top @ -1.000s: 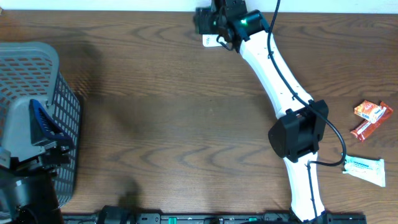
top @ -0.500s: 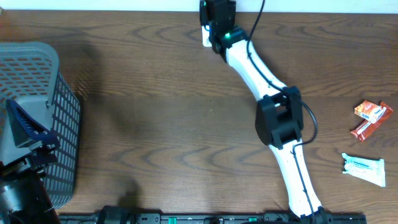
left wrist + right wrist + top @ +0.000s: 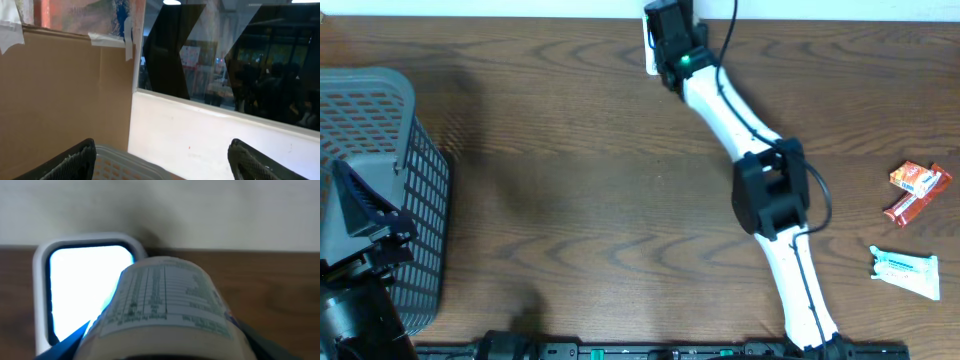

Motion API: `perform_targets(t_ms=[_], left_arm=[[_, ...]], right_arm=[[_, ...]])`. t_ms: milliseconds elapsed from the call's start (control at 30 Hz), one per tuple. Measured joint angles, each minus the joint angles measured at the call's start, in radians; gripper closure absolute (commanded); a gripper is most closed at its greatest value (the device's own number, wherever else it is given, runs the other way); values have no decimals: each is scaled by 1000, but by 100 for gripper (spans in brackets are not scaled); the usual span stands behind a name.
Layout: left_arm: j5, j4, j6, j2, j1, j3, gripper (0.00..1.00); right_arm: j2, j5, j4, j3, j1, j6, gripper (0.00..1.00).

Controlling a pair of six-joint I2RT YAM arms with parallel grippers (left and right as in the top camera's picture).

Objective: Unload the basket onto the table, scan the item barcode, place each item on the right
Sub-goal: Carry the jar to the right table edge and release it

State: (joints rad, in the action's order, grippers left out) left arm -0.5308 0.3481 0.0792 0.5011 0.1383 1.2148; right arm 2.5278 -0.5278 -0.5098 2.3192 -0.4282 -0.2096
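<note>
Though the grey mesh basket at the left of the table lies under the wide-jawed left gripper, its contents cannot be told. The right gripper clasps a round tub at the far edge, just before the lit scanner. Its pale label bears a grid of fine greenish print, too blurred to read.

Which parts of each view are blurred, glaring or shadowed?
Right wrist view: the scanner screen glares pure white; the labelled container is too close, its print soft. Left wrist view: the window is dark, with reflections. Overhead view: sharp, even light, a faint shadow beside the basket.
</note>
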Motion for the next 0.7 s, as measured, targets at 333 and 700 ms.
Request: perform_targets(t_ms=[333, 700], left_arm=[[2, -14, 0, 0, 0, 0, 16], [5, -12, -1, 0, 0, 0, 15]], right_arm=[[-368, -11, -680, 36, 275, -109, 43], [-279, 331, -831, -278, 689, -272, 53]])
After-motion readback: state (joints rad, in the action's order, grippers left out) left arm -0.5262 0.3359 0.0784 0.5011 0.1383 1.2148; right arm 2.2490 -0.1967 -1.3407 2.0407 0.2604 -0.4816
